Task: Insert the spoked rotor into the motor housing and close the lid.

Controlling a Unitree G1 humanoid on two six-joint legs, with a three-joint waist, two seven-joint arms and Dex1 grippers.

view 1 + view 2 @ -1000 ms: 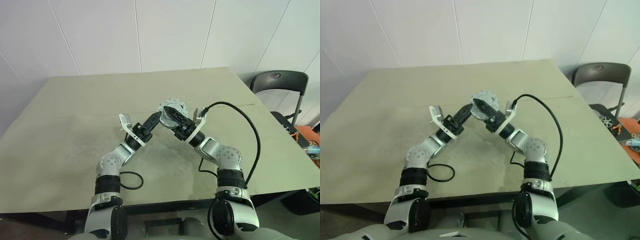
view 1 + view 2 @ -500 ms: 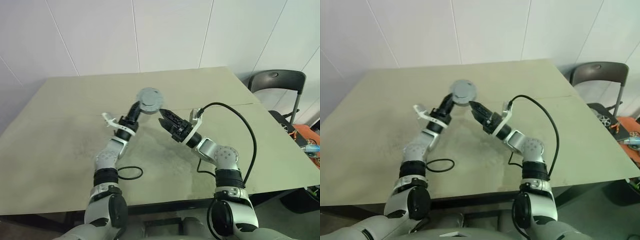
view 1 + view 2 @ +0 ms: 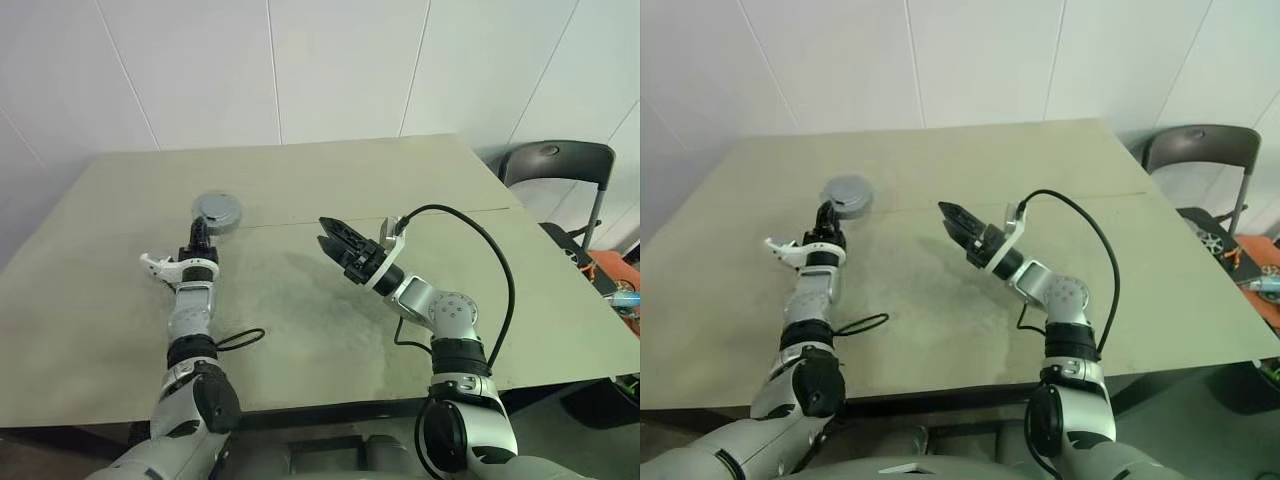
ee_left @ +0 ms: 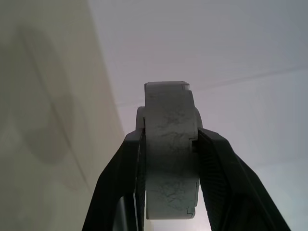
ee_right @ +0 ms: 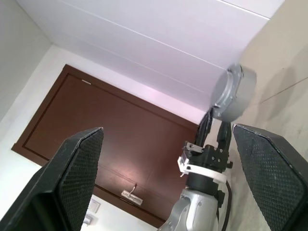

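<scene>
1. While the left hand (image 3: 203, 226) clamps the motor housing (image 3: 217, 209) by its rim, the puck is held low over the left of the table (image 3: 330, 300).
2. Right hand (image 3: 332, 236) stands wide open, holding nothing, well apart to the right.
3. Judged risk: gripped on edge, the housing could slip or twist out.
4. Whether the spoked rotor sits inside cannot be told; the housing looks closed.

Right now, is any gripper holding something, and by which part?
The left gripper holds the motor housing by its two flat faces; the right gripper is open, empty.
</scene>
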